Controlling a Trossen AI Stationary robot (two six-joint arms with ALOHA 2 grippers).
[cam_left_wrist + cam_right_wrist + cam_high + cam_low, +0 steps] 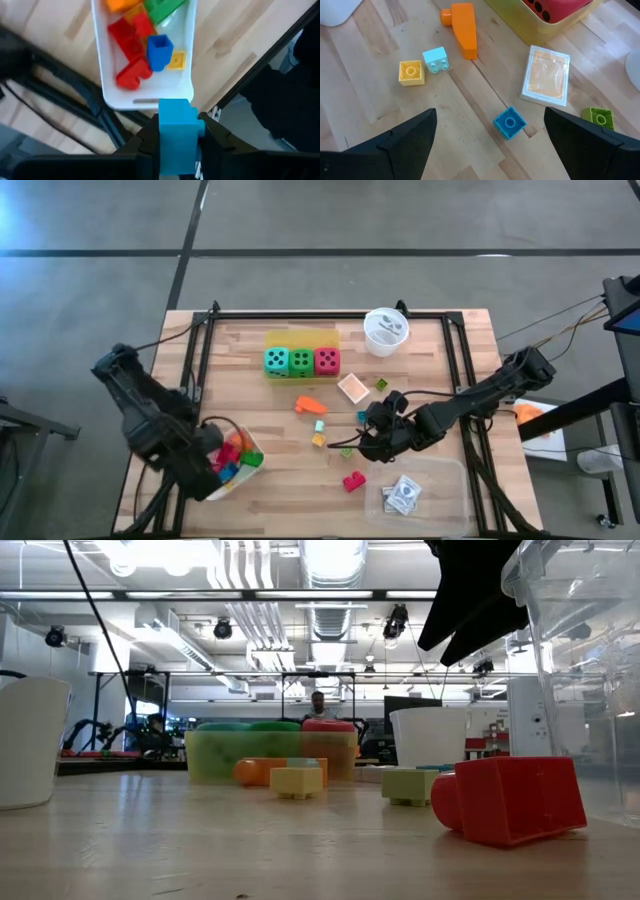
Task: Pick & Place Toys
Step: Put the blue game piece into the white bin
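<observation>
My left gripper point(177, 131) is shut on a blue block point(176, 127) and stands above the near end of a white tray point(145, 97) at the table's left front point(222, 480). That tray holds red, blue, yellow, green and orange blocks. My right gripper point(490, 132) hangs open over the middle of the table point(370, 435), touching nothing. Under it lie loose toys flat on the wood: an orange block point(462, 22), a yellow one point(411, 73), a pale teal one point(435, 60), a blue one point(509, 121) and a green one point(597, 117). My left gripper pinches the blue block by two opposite sides point(162, 142) between its two fingers point(145, 142). The fingers come from above, pointing down. The block is lifted clear, above the white tray's near rim, with its studded end toward one finger.
A yellow tray point(300, 338) at the back holds teal point(276, 361), green and red dice. A round white cup point(385, 332) stands at the back right. A card point(352, 388) lies mid-table, a red block point(353, 481) near the front. A clear tray point(440, 480) holds cards.
</observation>
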